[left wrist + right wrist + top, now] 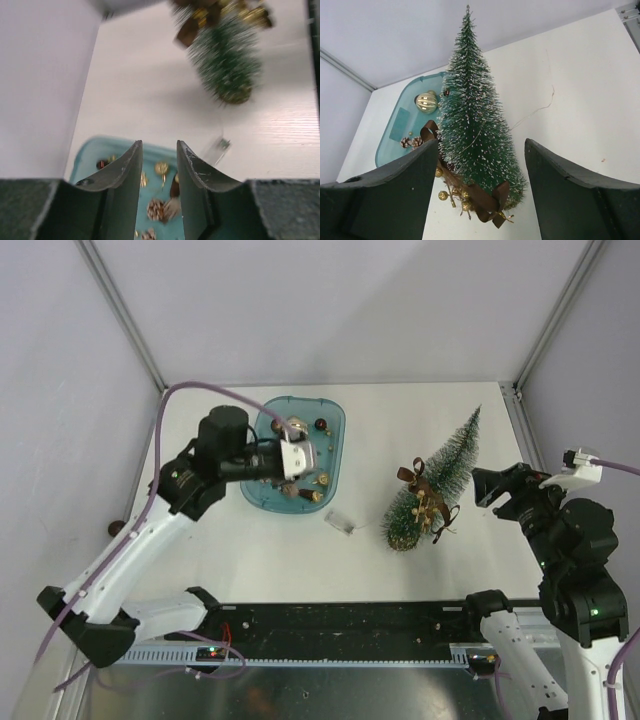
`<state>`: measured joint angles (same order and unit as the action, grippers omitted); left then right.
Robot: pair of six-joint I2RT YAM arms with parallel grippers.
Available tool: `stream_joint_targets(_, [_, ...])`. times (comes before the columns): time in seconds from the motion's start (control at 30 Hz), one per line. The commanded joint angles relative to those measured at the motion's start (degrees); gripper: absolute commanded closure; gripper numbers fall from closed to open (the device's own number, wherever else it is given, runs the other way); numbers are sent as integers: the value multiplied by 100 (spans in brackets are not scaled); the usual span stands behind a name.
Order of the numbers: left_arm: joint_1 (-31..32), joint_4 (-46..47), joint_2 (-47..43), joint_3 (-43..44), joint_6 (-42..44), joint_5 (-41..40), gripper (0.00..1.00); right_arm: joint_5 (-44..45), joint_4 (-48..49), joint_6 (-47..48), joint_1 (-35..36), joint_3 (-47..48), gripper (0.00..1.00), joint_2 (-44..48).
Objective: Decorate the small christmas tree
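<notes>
The small christmas tree (440, 475) stands upright on the white table, tip up. A brown ribbon bow with gold beads (425, 502) rests on its lower half. My left gripper (303, 457) hovers over the teal tray (262, 490), open with nothing between its fingers; pinecones (156, 209) and gold ornaments show in the tray (100, 144) below the gap. My right gripper (487, 492) stands wide open just right of the tree, not touching it. In the right wrist view the tree (472, 120) and bow (487, 200) lie ahead of the right gripper (480, 145).
A small clear pack (338, 522) on a thin wire lies between tray and tree. A gold ball (426, 101) and pinecones (411, 142) sit in the tray (395, 135). Walls and frame posts close in the table's left, back and right sides.
</notes>
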<state>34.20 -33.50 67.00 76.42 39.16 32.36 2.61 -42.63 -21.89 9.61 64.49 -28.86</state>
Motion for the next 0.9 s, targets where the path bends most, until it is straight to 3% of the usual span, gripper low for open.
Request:
stream_joint_targets(0.0, [642,-70,150,-113,576,356,62,101,321,-54,-12,-1,25,141])
stream_joint_targets(0.2, [829,-73,679,-15,281,-602,61,195,208,87,-12,3,25,292])
stream_joint_targets(0.27, [695,-66,937,-55,76,-967,55,259,193,139,-9,2,24,366])
stream_joint_targets(0.4, [-205,-39,1813,306,-931,-1056,34,331,110,224,-10,2,22,446])
stream_joint_targets(0.47, [-638,-36,2171,469,-1025,-1021,30,337,65,241,-15,2,21,450])
stream_joint_targets(0.67, [-1306,-35,2870,310,-410,-1328,26,383,6,261,-12,2,21,506])
stream_joint_targets(0.87, [-1623,-50,3773,679,-1130,-1185,25,370,-37,260,-13,7,21,509])
